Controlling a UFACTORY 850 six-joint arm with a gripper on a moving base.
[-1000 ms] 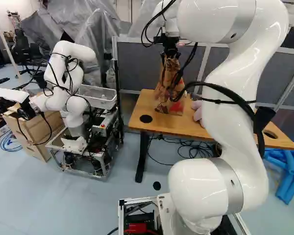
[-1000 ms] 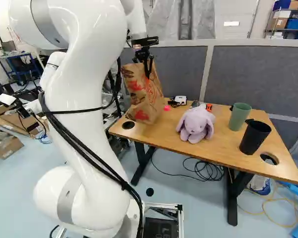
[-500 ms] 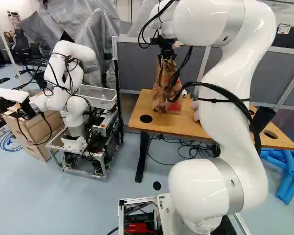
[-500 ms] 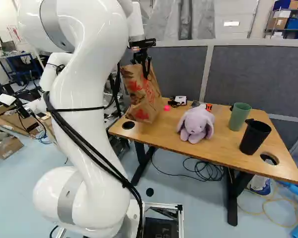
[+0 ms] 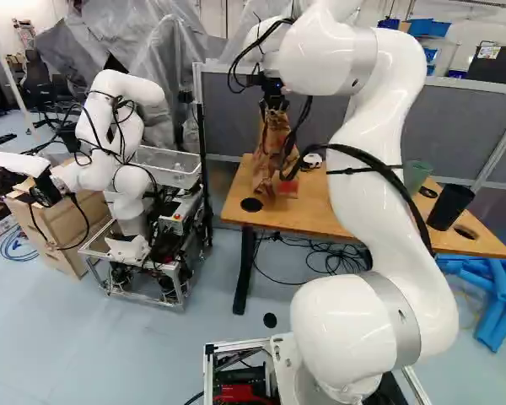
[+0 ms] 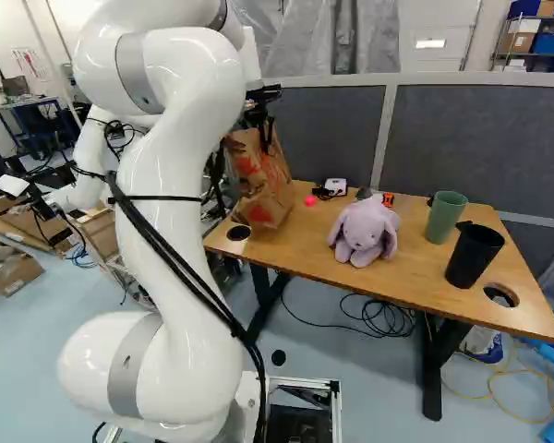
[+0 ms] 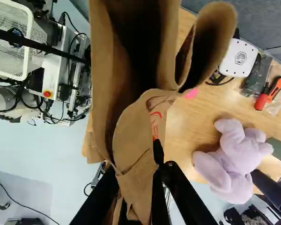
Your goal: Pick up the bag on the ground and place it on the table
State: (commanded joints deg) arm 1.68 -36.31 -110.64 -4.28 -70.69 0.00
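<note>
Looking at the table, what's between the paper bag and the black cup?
The right base view shows a lilac plush rabbit between the paper bag and black cup, plus a green cup beside the black one.

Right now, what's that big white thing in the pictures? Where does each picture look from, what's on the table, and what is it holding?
It's a robot arm, a bit like a giant bendy arm. Two pictures come from cameras behind it, one on its left and one on its right. The third comes from its wrist, looking along its black gripper, which works like a hand with two fingers.

The gripper is pinching a brown paper bag near its open top. The bag's bottom touches the table.

On the table are a purple toy bunny, a green cup, a black cup, a little white box and something small and bright pink.

The other white arm belongs to another robot.
</note>
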